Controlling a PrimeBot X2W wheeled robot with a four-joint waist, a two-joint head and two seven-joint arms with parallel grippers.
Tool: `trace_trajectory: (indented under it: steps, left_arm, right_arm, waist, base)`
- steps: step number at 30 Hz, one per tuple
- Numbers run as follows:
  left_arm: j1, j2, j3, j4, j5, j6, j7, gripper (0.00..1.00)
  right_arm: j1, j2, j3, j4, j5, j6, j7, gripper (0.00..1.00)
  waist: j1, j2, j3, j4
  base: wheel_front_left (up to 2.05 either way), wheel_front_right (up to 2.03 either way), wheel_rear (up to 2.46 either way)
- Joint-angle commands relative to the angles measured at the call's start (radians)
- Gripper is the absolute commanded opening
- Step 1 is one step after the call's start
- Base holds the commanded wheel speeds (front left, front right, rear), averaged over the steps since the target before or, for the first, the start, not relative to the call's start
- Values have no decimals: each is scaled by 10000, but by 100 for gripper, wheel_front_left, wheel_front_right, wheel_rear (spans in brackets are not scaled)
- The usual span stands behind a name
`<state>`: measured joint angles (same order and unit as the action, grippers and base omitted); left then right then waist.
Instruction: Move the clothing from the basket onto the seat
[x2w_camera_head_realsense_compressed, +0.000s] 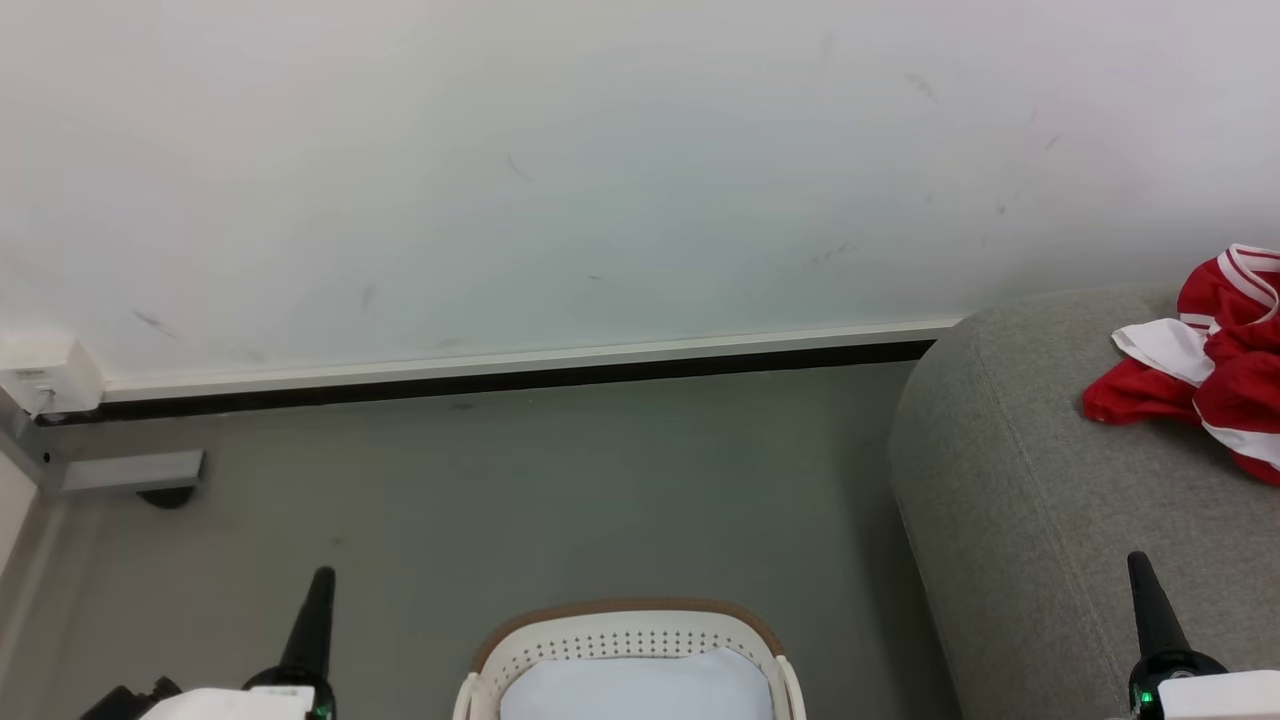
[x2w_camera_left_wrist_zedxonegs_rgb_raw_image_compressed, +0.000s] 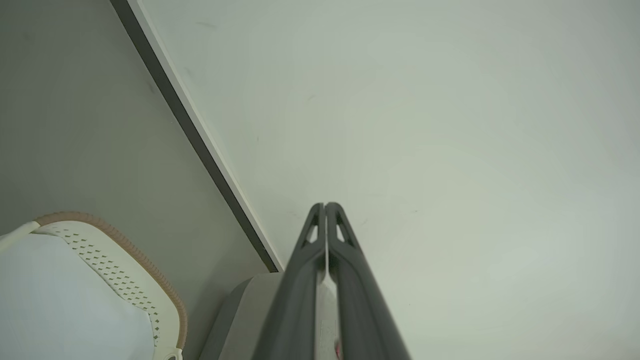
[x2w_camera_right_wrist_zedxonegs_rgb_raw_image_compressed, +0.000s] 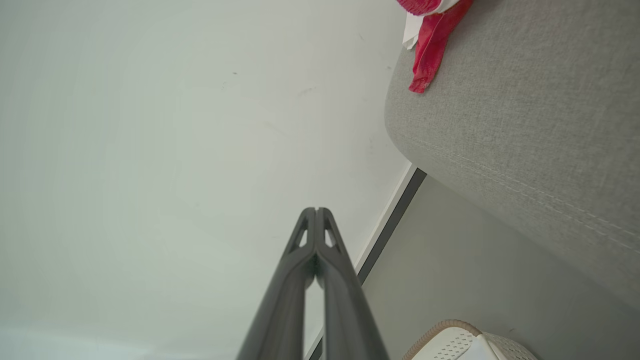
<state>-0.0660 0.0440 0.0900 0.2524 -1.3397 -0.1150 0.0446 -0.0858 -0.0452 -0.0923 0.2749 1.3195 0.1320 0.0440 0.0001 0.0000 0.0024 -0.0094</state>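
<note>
The left hand (x2w_camera_head_realsense_compressed: 322, 580) points up at the lower left, its fingers pressed together on nothing. At bottom centre the basket (x2w_camera_head_realsense_compressed: 630, 608) stands on the floor (x2w_camera_head_realsense_compressed: 500, 480), a pale liner cloth (x2w_camera_head_realsense_compressed: 630, 690) inside. Rightward, the grey seat (x2w_camera_head_realsense_compressed: 1030, 480) carries the crumpled red clothing (x2w_camera_head_realsense_compressed: 1210, 370). The right hand (x2w_camera_head_realsense_compressed: 1138, 565) is likewise closed and empty.

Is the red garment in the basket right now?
No, the red clothing lies crumpled on the grey seat, while the basket has a pale liner cloth in it.
</note>
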Motion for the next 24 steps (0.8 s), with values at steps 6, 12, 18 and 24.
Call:
trace_trajectory:
  steps: [6,12,18,24]
  left_arm:
    - [-247,87,100,-69,-701,-79,196,0]
    - [-306,90,143,-71,-1168,-96,327,0]
    - [-352,91,172,-70,-1590,-119,430,0]
    - [-395,94,207,-71,-1976,-148,529,0]
  right_arm:
    - [-203,-78,-75,-146,752,-18,179,0]
    - [-218,-80,-116,-183,1250,-20,320,0]
    - [-227,-81,-147,-218,1682,-21,425,0]
    - [-253,-82,-185,-262,2150,-22,540,0]
  waist:
    - [-1,0,0,18]
    - [-1,0,1,34]
    - [-1,0,1,47]
    - [-1,0,2,63]
  base:
    - [0,0,0]
    - [0,0,0]
    - [0,0,0]
    - [0,0,0]
